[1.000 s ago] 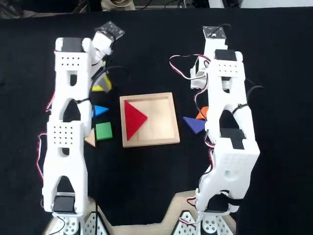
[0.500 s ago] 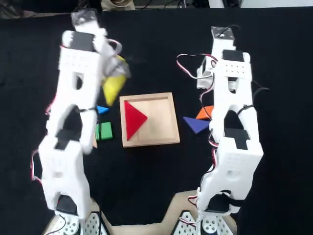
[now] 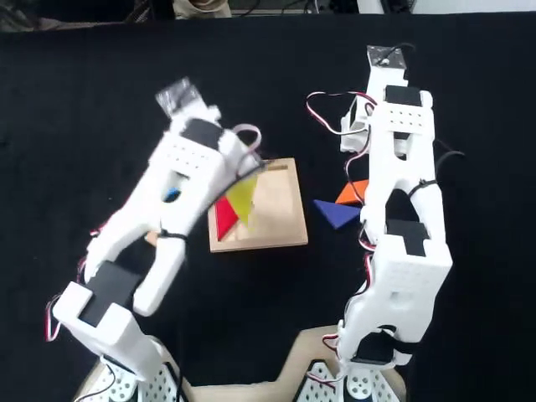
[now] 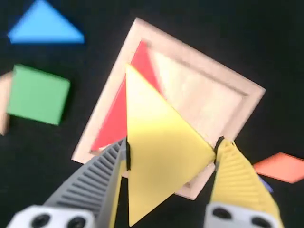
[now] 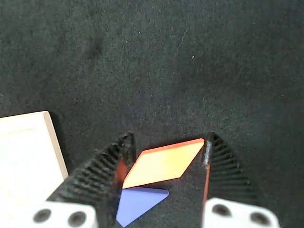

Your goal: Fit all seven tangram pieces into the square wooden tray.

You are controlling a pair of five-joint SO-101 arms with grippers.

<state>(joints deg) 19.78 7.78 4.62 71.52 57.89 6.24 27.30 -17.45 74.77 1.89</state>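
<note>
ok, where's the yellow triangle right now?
Gripped in the left pincer, the yellow triangle hangs over the left half of the wooden tray in the high view, overlapping the red triangle lying in it.

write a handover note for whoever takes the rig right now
Left gripper: shut on the yellow triangle, over the tray.
Right gripper: open, above the orange piece; purple triangle beside it.
Done: red triangle in the tray.
Left: place yellow, then orange, purple, blue triangle, green square, tan piece.
</note>
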